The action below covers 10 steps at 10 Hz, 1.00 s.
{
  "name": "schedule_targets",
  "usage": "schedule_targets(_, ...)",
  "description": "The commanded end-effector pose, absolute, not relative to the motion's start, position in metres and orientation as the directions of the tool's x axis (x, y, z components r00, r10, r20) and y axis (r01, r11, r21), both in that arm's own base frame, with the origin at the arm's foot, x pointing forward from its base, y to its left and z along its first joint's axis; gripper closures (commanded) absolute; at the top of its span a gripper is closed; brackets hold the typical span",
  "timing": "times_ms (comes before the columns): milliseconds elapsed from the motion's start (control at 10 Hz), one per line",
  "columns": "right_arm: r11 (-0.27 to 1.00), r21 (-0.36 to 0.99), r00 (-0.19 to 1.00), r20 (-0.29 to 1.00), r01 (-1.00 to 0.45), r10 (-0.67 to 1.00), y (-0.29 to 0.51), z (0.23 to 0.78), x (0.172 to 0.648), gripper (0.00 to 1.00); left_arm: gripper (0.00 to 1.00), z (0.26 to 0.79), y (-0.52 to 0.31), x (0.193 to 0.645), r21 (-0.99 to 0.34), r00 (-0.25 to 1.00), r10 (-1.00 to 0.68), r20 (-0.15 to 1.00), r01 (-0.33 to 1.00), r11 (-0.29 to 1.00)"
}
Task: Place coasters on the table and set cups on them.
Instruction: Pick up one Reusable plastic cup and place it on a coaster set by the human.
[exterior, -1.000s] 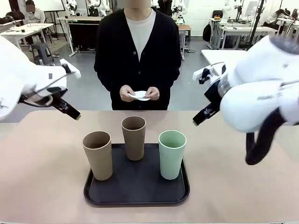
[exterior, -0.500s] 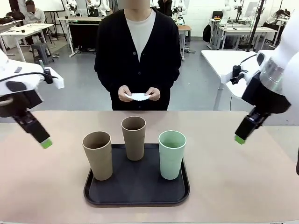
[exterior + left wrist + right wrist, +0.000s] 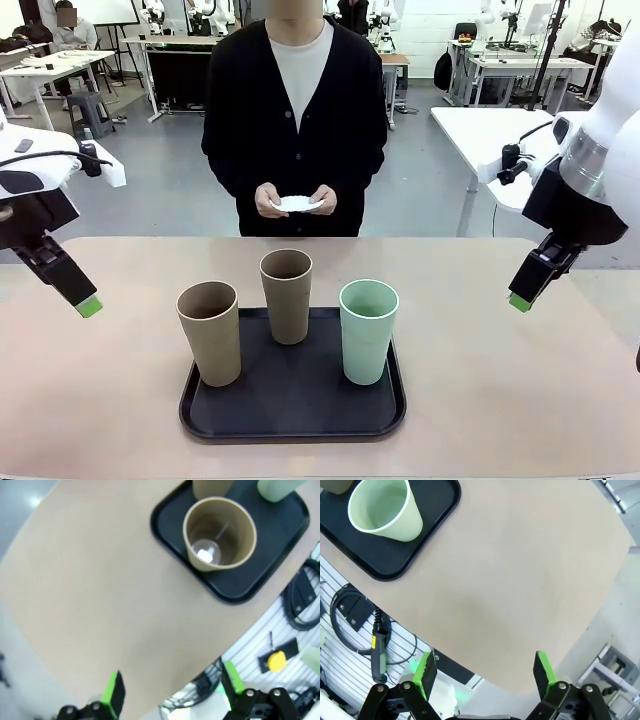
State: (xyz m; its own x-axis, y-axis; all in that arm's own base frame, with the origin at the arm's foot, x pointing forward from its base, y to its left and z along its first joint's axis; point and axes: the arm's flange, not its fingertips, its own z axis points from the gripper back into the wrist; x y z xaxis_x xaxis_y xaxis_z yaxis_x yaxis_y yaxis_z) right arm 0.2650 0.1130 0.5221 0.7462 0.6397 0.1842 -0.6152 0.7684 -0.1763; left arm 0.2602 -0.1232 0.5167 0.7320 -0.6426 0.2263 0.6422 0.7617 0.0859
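Observation:
Three cups stand upright on a black tray [image 3: 290, 420]: a tan cup [image 3: 210, 332] at front left, a tan cup [image 3: 286, 296] at the back, and a mint green cup [image 3: 368, 331] at right. The person across the table [image 3: 500, 400] holds white coasters [image 3: 297, 204] in both hands at waist height. My left gripper [image 3: 85, 303] hovers over the table's left side, open and empty, well apart from the cups. My right gripper [image 3: 520, 300] hangs over the right side, also open and empty. The left wrist view shows the left gripper [image 3: 172, 690] with the near tan cup [image 3: 220, 532]; the right wrist view shows the right gripper [image 3: 485, 672] with the mint cup [image 3: 385, 510].
The tray [image 3: 235, 587] sits near my edge of the table, centred. Bare beige tabletop [image 3: 520, 580] lies to either side of the tray and between it and the person. White tables and other people stand farther back in the room.
Both arms have swung outward and up over the table's left and right sides. The cups and the person's hands with the coasters have stayed put.

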Motion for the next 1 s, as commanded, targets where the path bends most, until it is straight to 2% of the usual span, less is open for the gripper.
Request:
schedule_targets(0, 0.77, -0.174, 0.75, 0.177, -0.613, 0.637, 0.112, 0.52, 0.267, 0.0, 0.0, 0.517, -0.123, 0.26, 0.085, 0.733, -0.641, 0.228, 0.641, 0.763)
schedule_targets(100, 0.853, 0.17, 0.857, 0.263, -0.494, 0.444, 0.08, 0.53, 0.278, 0.0, 0.0, 0.523, -0.092, 0.274, -0.156, 0.764, -0.534, 0.363, 0.615, 0.773)
schedule_targets(200, 0.715, 0.578, 0.918, 0.29, -0.394, 0.272, 0.028, 0.535, 0.289, 0.0, 0.0, 0.531, -0.049, 0.278, -0.384, 0.793, -0.386, 0.471, 0.578, 0.72)
schedule_targets(300, 0.597, 0.75, 0.958, 0.242, -0.284, 0.152, -0.015, 0.527, 0.303, 0.0, 0.0, 0.536, -0.009, 0.283, -0.554, 0.808, -0.263, 0.527, 0.562, 0.615)
schedule_targets(400, 0.458, 0.863, 0.977, 0.196, -0.211, 0.08, -0.058, 0.512, 0.313, 0.0, 0.0, 0.53, 0.029, 0.287, -0.674, 0.824, -0.123, 0.554, 0.53, 0.514)
schedule_targets(600, 0.261, 0.958, 0.991, 0.13, -0.12, -0.021, -0.112, 0.484, 0.317, 0.0, 0.0, 0.504, 0.08, 0.293, -0.816, 0.877, 0.069, 0.475, 0.409, 0.409)
schedule_targets(900, 0.159, 0.984, 0.995, 0.086, -0.077, -0.053, -0.142, 0.471, 0.308, 0.0, 0.0, 0.48, 0.115, 0.287, -0.902, 0.919, 0.186, 0.347, 0.272, 0.335)
